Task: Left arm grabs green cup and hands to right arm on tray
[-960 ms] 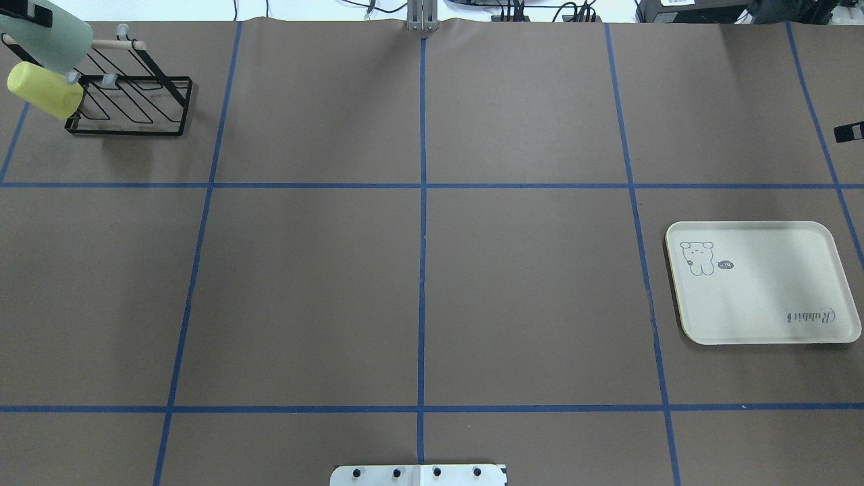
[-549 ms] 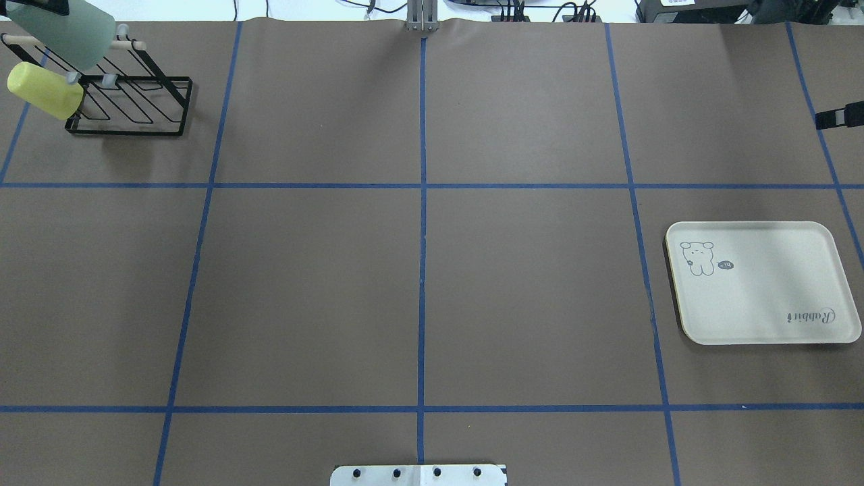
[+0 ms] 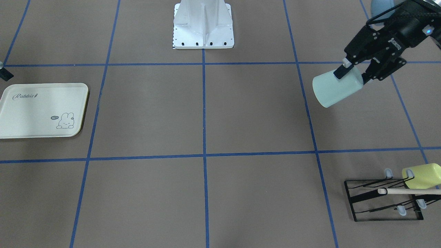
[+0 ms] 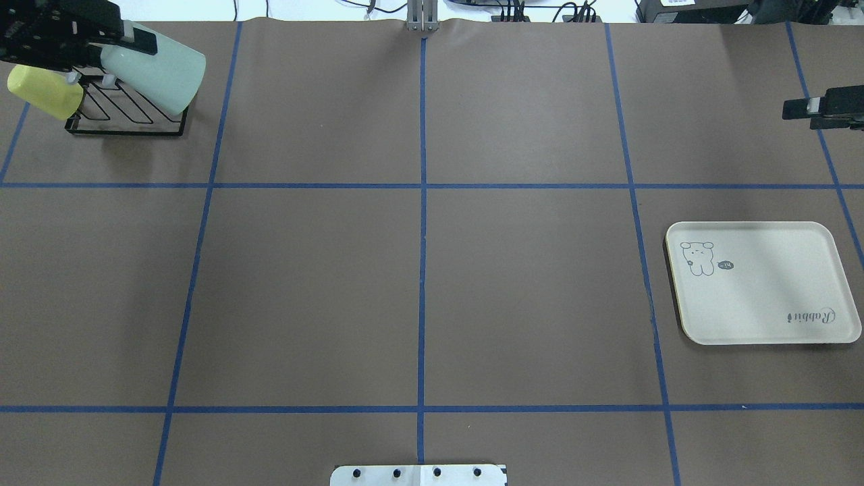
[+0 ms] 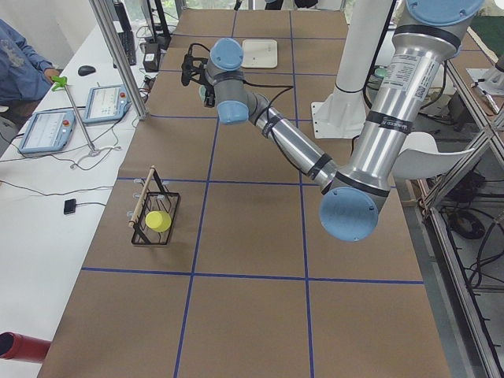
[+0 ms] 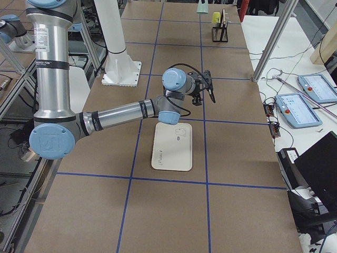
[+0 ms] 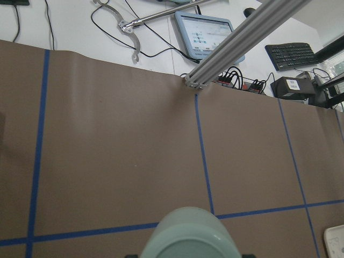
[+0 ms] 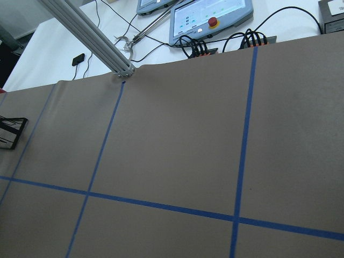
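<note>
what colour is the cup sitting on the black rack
Yellow-green; the cup shows best in the exterior front-facing view.

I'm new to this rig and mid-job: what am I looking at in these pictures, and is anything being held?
This is a robot with two arms at a brown table marked with blue tape. Two pictures look down on it, one from behind the robot, one facing it; two look along it from the ends; two come from wrist cameras. The left claw holds the green cup tilted, bottom up, above the table. A yellow cup sits on the wire rack. The tray lies flat on the robot's right. The right claw holds nothing; it is open.
</note>
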`<state>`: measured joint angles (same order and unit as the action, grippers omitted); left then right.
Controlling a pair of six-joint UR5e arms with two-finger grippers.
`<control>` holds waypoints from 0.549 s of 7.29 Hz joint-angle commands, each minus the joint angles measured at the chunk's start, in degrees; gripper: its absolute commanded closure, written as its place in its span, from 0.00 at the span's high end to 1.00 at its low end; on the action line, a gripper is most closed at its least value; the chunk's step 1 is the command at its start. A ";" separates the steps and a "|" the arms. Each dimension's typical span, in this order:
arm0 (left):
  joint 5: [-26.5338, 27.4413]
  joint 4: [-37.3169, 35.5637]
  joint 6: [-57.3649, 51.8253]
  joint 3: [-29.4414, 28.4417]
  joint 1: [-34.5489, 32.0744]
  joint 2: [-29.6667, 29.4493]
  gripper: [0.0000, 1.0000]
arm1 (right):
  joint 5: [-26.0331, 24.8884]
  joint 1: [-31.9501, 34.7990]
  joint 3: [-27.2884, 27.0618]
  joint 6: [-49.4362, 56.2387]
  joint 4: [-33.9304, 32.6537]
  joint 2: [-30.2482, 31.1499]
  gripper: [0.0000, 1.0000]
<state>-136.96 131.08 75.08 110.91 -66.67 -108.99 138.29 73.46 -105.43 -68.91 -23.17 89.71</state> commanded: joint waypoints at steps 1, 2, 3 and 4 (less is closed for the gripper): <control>0.02 3.66 10.31 1.15 3.82 -3.31 0.00 | -1.60 -2.34 -0.39 -14.52 7.14 -5.14 1.00; 0.02 3.74 11.22 2.02 5.83 -3.59 0.00 | -5.88 -5.23 -0.74 -20.33 11.26 -6.12 0.99; 0.02 3.75 13.66 2.21 7.15 -5.16 0.00 | -11.32 -8.91 -0.83 -24.39 16.78 -6.48 0.99; 0.02 3.75 18.38 2.12 7.52 -8.22 0.00 | -17.99 -13.03 -0.83 -30.09 23.02 -7.26 0.99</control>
<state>-136.93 134.76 88.74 112.91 -60.18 -114.25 127.77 65.21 -106.17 -92.24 -7.40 83.43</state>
